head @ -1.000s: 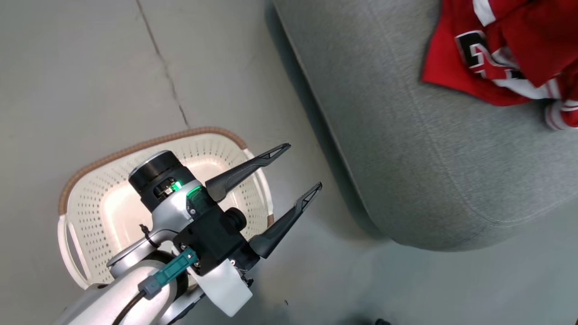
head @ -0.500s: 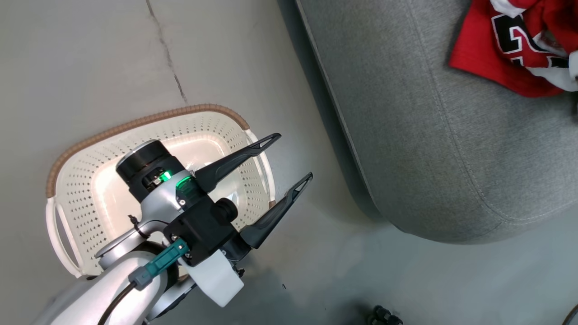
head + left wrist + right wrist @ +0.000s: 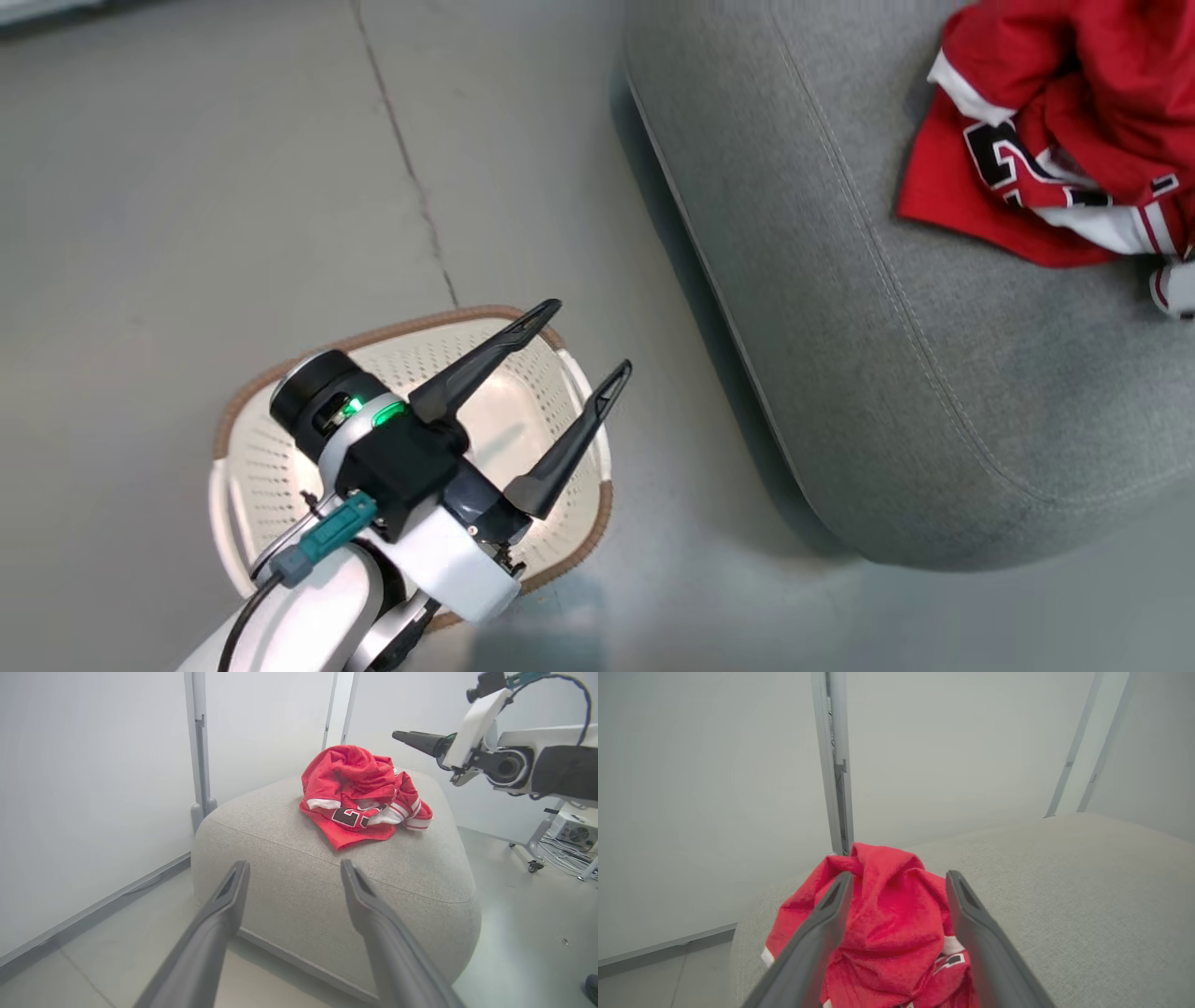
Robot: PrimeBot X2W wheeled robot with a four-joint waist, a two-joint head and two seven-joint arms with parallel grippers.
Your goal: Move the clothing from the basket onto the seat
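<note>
The clothing (image 3: pixel 1074 140), a red jersey with black-and-white lettering under a plainer red piece, lies heaped on the grey seat (image 3: pixel 887 373). My left gripper (image 3: pixel 586 338) hangs open over the cream basket (image 3: pixel 271 457), whose visible inside is bare. In the left wrist view the left gripper (image 3: pixel 294 865) points at the seat (image 3: pixel 327 882), with the clothing (image 3: pixel 350 772) on top and my right gripper (image 3: pixel 411 738) beyond and above the heap. In the right wrist view the right gripper (image 3: pixel 899 877) is open just above the clothing (image 3: pixel 887 924), its fingers wide apart on either side of the heap.
A floor seam (image 3: pixel 411 187) runs past the basket toward the far wall. White wall panels with a grey post (image 3: pixel 201 765) stand behind the seat. A wheeled stand with cables (image 3: pixel 551 840) sits to the right of the seat.
The head camera has shifted, so the basket and seat sit differently in the picture. My left gripper stays open over the basket.
</note>
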